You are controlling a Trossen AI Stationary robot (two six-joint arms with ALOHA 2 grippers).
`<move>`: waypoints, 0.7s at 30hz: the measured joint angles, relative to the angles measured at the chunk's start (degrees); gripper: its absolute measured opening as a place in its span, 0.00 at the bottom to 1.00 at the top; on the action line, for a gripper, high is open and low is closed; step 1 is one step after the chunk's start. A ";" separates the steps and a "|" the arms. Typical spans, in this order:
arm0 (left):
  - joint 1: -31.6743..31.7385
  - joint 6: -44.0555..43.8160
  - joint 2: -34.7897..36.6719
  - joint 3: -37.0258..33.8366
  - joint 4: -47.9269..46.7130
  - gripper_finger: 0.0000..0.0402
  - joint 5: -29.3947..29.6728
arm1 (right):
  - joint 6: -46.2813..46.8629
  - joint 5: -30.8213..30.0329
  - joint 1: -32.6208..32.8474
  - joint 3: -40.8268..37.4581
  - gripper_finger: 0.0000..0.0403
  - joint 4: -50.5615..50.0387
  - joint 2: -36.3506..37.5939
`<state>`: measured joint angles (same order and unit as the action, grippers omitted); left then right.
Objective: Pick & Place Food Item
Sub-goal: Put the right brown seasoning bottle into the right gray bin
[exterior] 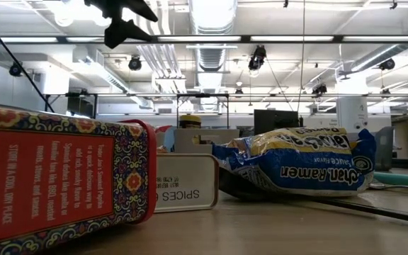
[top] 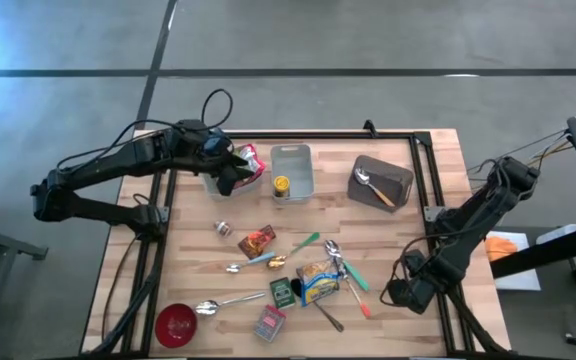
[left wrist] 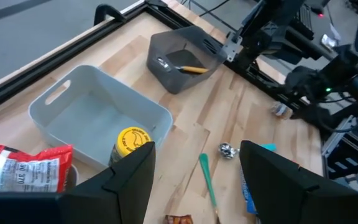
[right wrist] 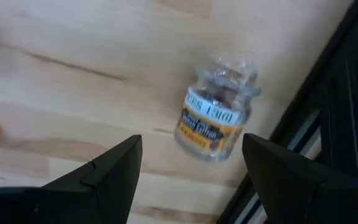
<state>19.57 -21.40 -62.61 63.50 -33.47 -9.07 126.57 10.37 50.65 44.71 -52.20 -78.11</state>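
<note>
Here the left pincer (top: 230,176) hovers at the upper left of the high view, over a red-and-white snack packet (top: 251,160) that lies in the leftmost bin, just beside the pale grey bin (top: 291,160). Its fingers stand apart with nothing between them, as the left wrist view shows. A yellow-capped jar (left wrist: 131,142) stands inside that pale bin. To its right, a dark grey bin (top: 382,181) holds a spoon (top: 364,180).

The right pincer (top: 406,292) sits at the lower right edge of the counter (top: 408,230), its fingers spread and empty. In the right wrist view a small clear jar (right wrist: 215,118) with a yellow label lies on its side on the wood near the dark frame rail, apart from the fingers.

Across the middle of the high view lie a ramen packet (top: 318,282), a green tin (top: 283,292), several spoons, a patterned box (top: 270,321) and, at the lower left, a red bowl (top: 177,324).
</note>
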 joint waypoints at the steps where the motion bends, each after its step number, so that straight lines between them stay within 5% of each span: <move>1: -0.02 -0.17 0.00 0.04 0.00 0.59 -0.02 | -0.29 -0.02 0.00 -0.41 0.69 0.41 0.00; 13: 0.00 -1.08 0.00 0.03 0.46 0.59 -0.17 | 0.60 -0.49 0.00 -8.84 0.68 13.10 0.00; 21: -0.01 -1.10 0.00 0.18 0.52 0.59 -0.18 | 0.44 -1.53 0.11 -8.93 0.46 13.51 0.00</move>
<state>19.57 -22.50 -62.61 63.68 -32.96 -9.25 127.01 8.84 50.76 35.78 -38.69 -78.11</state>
